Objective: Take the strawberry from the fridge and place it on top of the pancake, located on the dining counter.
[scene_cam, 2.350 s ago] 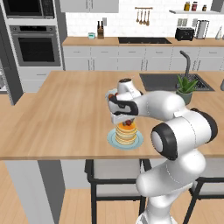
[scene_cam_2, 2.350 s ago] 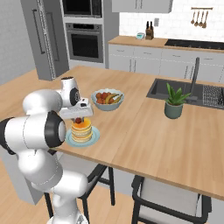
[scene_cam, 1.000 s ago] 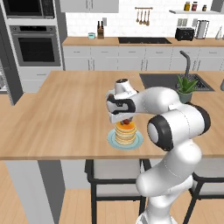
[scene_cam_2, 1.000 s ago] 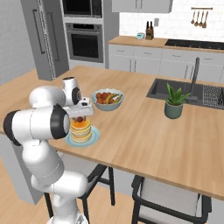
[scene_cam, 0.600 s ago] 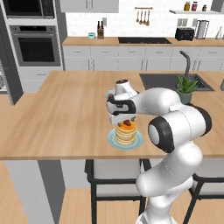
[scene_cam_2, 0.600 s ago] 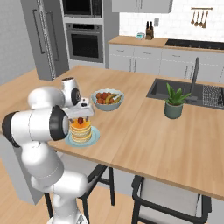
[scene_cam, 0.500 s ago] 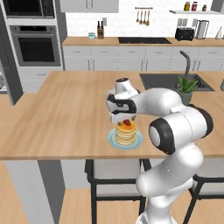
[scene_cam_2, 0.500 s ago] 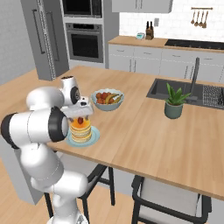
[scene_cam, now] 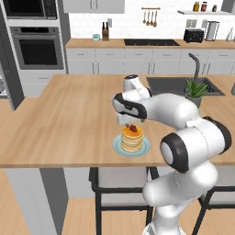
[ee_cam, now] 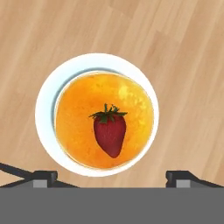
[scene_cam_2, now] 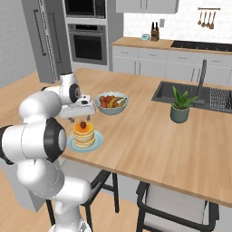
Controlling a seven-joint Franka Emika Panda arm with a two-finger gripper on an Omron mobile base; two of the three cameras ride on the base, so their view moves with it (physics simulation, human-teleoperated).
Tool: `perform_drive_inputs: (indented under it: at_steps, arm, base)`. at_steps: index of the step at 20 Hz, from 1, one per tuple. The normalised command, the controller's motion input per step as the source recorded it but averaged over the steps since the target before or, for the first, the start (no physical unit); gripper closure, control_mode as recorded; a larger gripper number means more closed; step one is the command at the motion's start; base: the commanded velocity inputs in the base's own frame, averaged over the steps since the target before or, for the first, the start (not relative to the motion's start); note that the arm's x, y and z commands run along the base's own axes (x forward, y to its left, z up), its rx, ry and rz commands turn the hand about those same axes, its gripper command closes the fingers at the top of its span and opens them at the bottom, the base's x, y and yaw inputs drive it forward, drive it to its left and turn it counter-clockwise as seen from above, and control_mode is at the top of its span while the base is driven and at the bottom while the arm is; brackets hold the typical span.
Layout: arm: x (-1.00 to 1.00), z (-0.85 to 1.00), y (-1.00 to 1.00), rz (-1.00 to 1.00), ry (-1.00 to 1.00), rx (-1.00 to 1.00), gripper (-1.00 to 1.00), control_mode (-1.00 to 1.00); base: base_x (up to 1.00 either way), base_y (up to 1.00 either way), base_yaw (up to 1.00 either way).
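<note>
The strawberry [ee_cam: 110, 133] lies on its side on the syrup-covered top of the pancake [ee_cam: 78, 113], leafy cap away from the fingers. The stack sits on a pale blue plate [ee_cam: 43, 105] on the dining counter [ee_cam: 188, 65]. My gripper [ee_cam: 111, 177] hangs open just above it, fingertips wide apart and touching nothing. From the base views, the gripper [scene_cam: 130, 120] [scene_cam_2: 78, 118] is right over the strawberry [scene_cam: 133, 128] [scene_cam_2: 83, 124], pancake [scene_cam: 131, 139] [scene_cam_2: 84, 133] and plate [scene_cam: 145, 148] [scene_cam_2: 96, 142], near the counter's [scene_cam: 69, 119] [scene_cam_2: 149, 136] front edge. The fridge [scene_cam_2: 45, 36] stands far back left, doors shut.
A grey fruit bowl [scene_cam_2: 111, 102] sits just behind the plate. A potted plant [scene_cam: 195, 89] [scene_cam_2: 180, 106] stands beside the sink [scene_cam: 174, 85] [scene_cam_2: 190, 95] to the right. Stools [scene_cam: 121, 188] [scene_cam_2: 176, 204] are tucked under the counter's near edge. A wall oven [scene_cam: 39, 48] is at the back.
The gripper, shut on the strawberry a second ago, has opened wide and left the berry resting on the pancake. The arm has barely shifted.
</note>
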Motion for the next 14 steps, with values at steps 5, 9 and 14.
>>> perform_drive_inputs:
  at_steps: [5, 9, 14]
  arm:
    - [-0.25, -0.01, -0.21, 0.00, -0.04, 0.07, -1.00, -1.00]
    - [-0.25, 0.00, -0.14, 0.00, -0.01, 0.05, -1.00, -1.00]
    - [-0.41, 0.00, -0.13, 0.00, -0.07, 0.06, -1.00, -1.00]
  base:
    - [0.00, 0.00, 0.00]
    - [0.00, 0.00, 0.00]
    - [0.00, 0.00, 0.00]
